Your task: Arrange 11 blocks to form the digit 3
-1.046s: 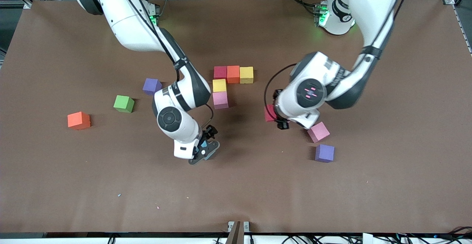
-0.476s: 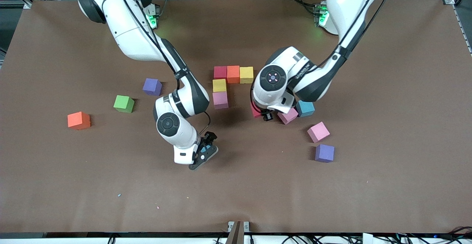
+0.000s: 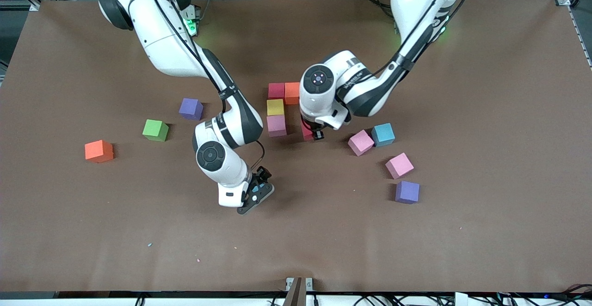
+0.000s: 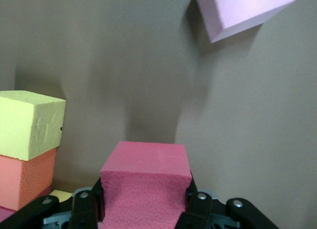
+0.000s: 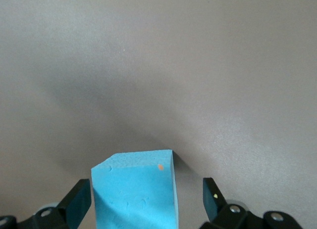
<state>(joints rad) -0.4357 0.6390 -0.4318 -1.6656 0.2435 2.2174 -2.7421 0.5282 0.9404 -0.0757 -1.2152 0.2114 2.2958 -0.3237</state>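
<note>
Brown matte table (image 3: 485, 112) under both Franka arms. Left gripper (image 3: 314, 132), just beside the pink foam cube (image 3: 276, 125) of the started cluster, clamped on a dark pink-red foam cube (image 4: 146, 187) — yellow (image 4: 27, 122) and orange (image 4: 22, 177) foam cubes close by. Right gripper (image 3: 254, 195) low over bare table, fingers (image 5: 77, 204) spread wide, a light blue foam cube (image 5: 134, 189) between them — grip not clear. Loose elsewhere: green foam cube (image 3: 155, 130), red-orange foam cube (image 3: 98, 151), two purple foam cubes (image 3: 191, 108), more pink and blue toward the left arm's end.

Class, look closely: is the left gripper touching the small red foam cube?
Touching. The left wrist view shows the left gripper fingers pressed against both sides of the small red foam cube.
</note>
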